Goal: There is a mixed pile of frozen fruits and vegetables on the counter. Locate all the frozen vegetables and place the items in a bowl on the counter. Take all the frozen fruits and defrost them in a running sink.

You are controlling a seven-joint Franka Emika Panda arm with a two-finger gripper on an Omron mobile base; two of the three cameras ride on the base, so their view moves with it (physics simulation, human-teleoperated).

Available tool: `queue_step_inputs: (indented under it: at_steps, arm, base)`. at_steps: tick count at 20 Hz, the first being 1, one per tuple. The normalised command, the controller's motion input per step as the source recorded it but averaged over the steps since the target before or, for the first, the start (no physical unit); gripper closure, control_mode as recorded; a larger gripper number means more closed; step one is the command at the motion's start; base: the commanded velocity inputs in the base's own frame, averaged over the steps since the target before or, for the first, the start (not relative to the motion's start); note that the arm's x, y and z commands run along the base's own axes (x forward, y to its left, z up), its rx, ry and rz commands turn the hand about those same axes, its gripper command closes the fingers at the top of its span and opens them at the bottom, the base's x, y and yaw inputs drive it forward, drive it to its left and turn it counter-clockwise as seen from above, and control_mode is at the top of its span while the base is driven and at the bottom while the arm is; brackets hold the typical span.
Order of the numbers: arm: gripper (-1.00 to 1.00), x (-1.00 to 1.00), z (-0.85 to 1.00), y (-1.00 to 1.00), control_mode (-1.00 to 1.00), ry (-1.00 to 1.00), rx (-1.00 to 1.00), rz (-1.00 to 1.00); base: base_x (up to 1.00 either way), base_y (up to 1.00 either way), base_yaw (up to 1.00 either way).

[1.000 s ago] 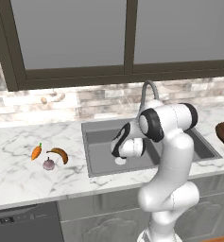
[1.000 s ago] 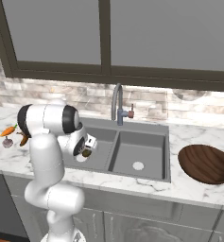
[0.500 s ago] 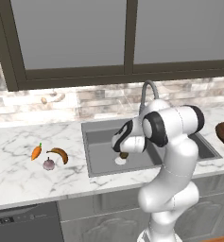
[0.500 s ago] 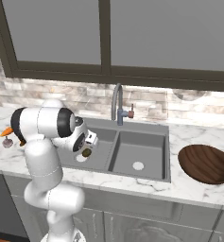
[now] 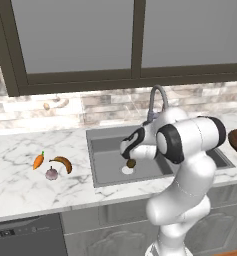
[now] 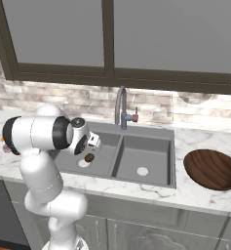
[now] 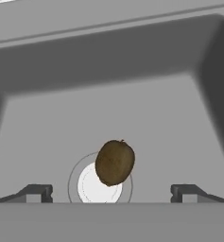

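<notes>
The brown kiwi (image 7: 114, 162) is in the left basin of the dark grey sink (image 5: 97, 134), overlapping the pale drain (image 7: 87, 185). My gripper (image 7: 112, 193) hangs just above it, open, both fingertips (image 7: 37, 191) wide apart and clear of the fruit. The kiwi (image 5: 131, 163) shows just below the gripper (image 5: 129, 151), and again as the kiwi (image 6: 89, 157) under the gripper (image 6: 91, 146). On the white counter (image 5: 20, 185) left of the sink lie the orange carrot (image 5: 38, 161), the banana (image 5: 63, 162) and the pinkish bulb (image 5: 51, 173). The wooden bowl (image 6: 212, 168) sits right of the sink.
The grey gooseneck tap (image 6: 120, 105) arches over the divider between the basins; I see no water running from it. The right basin (image 6: 144, 156) holds only its drain. A stone backsplash and a window rise behind the counter. Cabinets run under the counter edge.
The hand has lifted slightly off the kiwi, which stays by the drain. The arm's elbow has swung sideways. The jaws stay wide.
</notes>
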Motion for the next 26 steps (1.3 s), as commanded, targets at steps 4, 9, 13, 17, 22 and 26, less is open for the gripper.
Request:
queue_step_inputs:
  at_steps: [4, 9, 13, 17, 22, 26]
  arm:
    - [-1.0, -0.21, 0.3, 0.0, -1.0, 0.0, 0.0, 0.01]
    - [-1.0, -0.26, 0.31, 0.0, -1.0, 0.0, 0.0, 0.02]
    - [-1.0, -0.3, 0.35, 0.03, -1.0, 0.0, 0.0, 0.02]
    - [-1.0, -0.3, 0.38, 0.01, -1.0, 0.0, 0.0, 0.02]
    - [-1.0, -0.33, 0.37, 0.0, -1.0, -0.02, 0.0, 0.02]
    - [-1.0, -0.34, 0.39, 0.0, -1.0, -0.05, 0.0, 0.02]
  base:
    - [0.0, 0.0, 0.0]
    - [0.0, 0.0, 0.0]
    - [0.0, 0.0, 0.0]
    - [0.0, 0.0, 0.0]
    - [0.0, 0.0, 0.0]
    - [0.0, 0.0, 0.0]
